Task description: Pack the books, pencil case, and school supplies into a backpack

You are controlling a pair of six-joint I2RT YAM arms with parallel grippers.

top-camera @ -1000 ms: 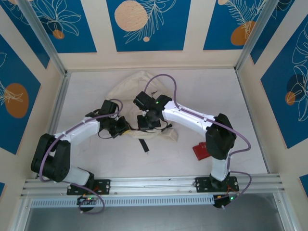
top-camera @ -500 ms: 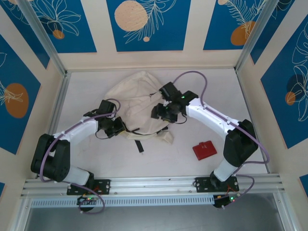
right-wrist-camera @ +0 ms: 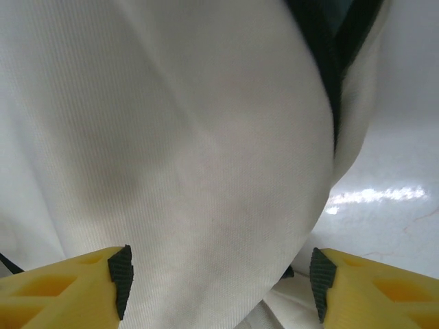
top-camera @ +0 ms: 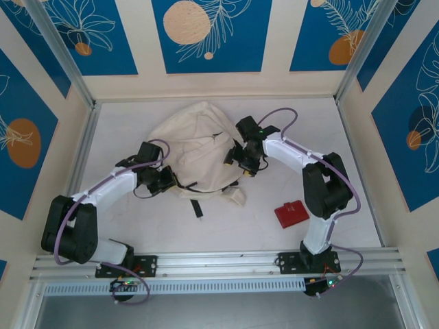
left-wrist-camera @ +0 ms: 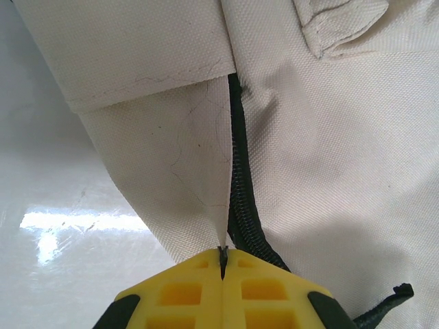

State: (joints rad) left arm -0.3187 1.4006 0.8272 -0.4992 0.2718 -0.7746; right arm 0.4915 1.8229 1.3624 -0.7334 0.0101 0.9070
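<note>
Left tool (top-camera: 162,182) is clamping the backpack (top-camera: 195,147): in the wrist view the left tool (left-wrist-camera: 223,257) is pinching a thin fold of cream fabric at the very tips, right beside the black zipper (left-wrist-camera: 240,205). The backpack is lying slumped mid-worktop (top-camera: 137,226), between the two tools, with a black strap (top-camera: 197,208) trailing off its near edge. Right tool (top-camera: 241,160) is sitting at the bag's right flank; from its own camera the right tool (right-wrist-camera: 219,274) is standing wide open, released, with a bulge of fabric between the jaws but nothing gripped. A red flat item (top-camera: 291,213) is lying well apart to the right, near the right arm's lower link. Risks as I'm reading it: the left pinch is shallow, so any pull across the zipper line is likely stripping the fabric out. The right tool closing where it is would be bunching body cloth, not an opening edge, so the mouth is staying collapsed. The right arm swinging back could be sweeping the red item.
</note>
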